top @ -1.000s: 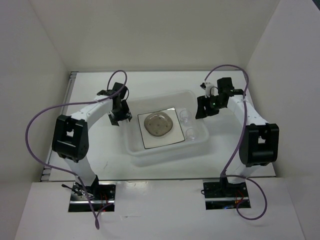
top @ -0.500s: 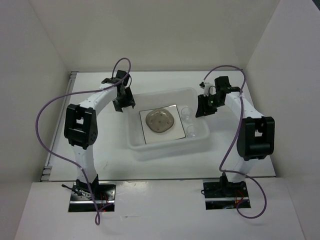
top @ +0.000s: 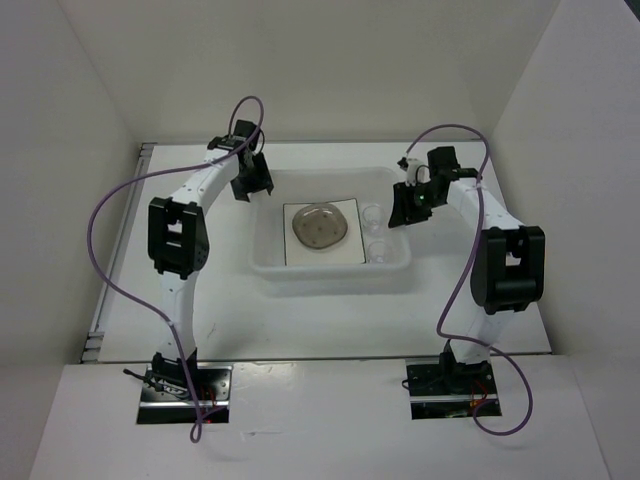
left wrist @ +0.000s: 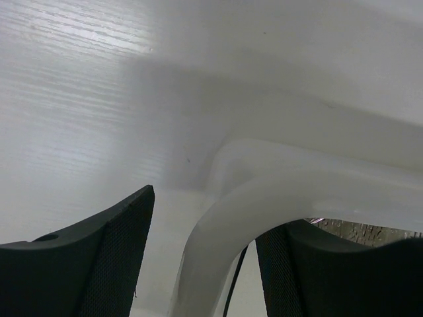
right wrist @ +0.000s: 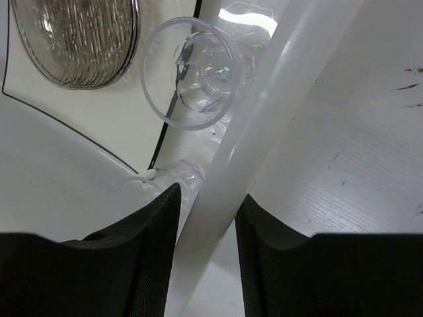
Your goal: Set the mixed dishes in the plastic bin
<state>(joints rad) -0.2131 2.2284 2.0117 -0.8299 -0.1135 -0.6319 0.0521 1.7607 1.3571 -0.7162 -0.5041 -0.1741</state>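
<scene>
You see the plastic bin (right wrist: pixel 264 119) is smooth, glossy and translucent; the cup (right wrist: pixel 188 72) is clear and shiny; the table (left wrist: pixel 79 99) is matt with fine grain.

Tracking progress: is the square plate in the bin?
In: the square plate lies flat on the floor of the bin, walls all around.

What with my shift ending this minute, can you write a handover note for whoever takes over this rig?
Left pincer: open, straddling the far-left corner rim of the plastic bin, with a gap showing beside it.
Right pincer: partly open, astride the bin's right rim.
In the bin: the square plate with a greyish round dish on it (whether a second is stacked there cannot be told). A clear cup and a second clear cup stand beside the plate.
Done: every dish in view is inside.
Left: probably only letting go and pulling back.
</scene>
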